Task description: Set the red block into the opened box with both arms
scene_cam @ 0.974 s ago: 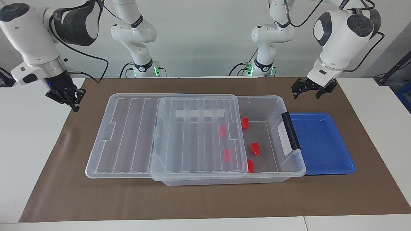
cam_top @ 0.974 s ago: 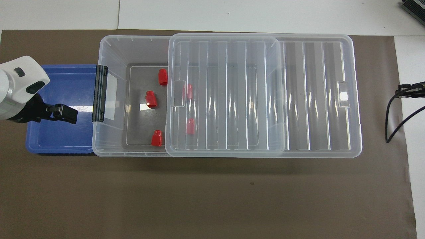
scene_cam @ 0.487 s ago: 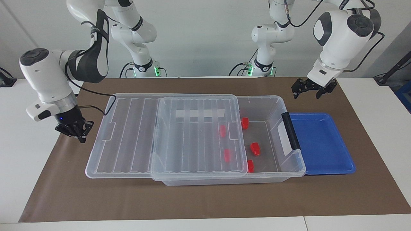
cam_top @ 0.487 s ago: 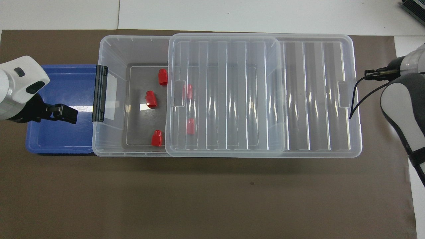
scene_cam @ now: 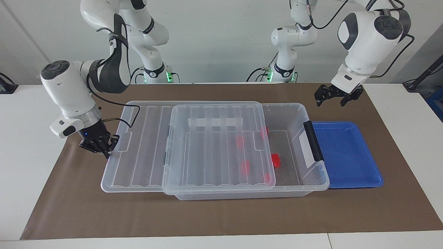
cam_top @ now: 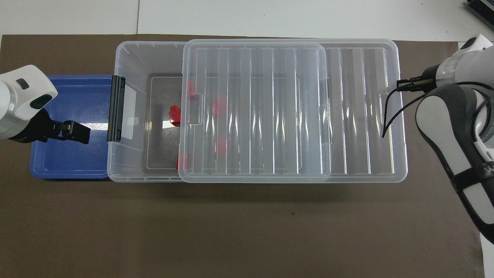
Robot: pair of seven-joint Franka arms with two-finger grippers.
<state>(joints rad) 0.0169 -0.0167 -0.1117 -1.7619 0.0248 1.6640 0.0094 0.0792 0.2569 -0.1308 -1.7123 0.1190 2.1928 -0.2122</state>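
Several red blocks lie on the floor of the opened box (scene_cam: 316, 173). One red block (scene_cam: 276, 160) shows in the uncovered part, the others are seen through the clear ribbed lid (scene_cam: 214, 145) that rests across the box. My right gripper (scene_cam: 104, 150) is shut and low, its tips against the lid's end toward the right arm's end of the table. My left gripper (scene_cam: 332, 99) hangs open and empty; in the overhead view this left gripper (cam_top: 79, 132) is over the blue tray (cam_top: 69, 162). The overhead view shows the right gripper at the lid's end.
The blue tray (scene_cam: 346, 152) lies against the box end with the black handle (scene_cam: 313, 140), toward the left arm's end. The lid (cam_top: 254, 112) overhangs the box toward the right arm's end. A brown mat (scene_cam: 221, 214) covers the table under everything.
My right gripper came down to the lid's end and pushed the lid toward the left arm's end, so it covers more of the box and blocks. The left arm has not moved.
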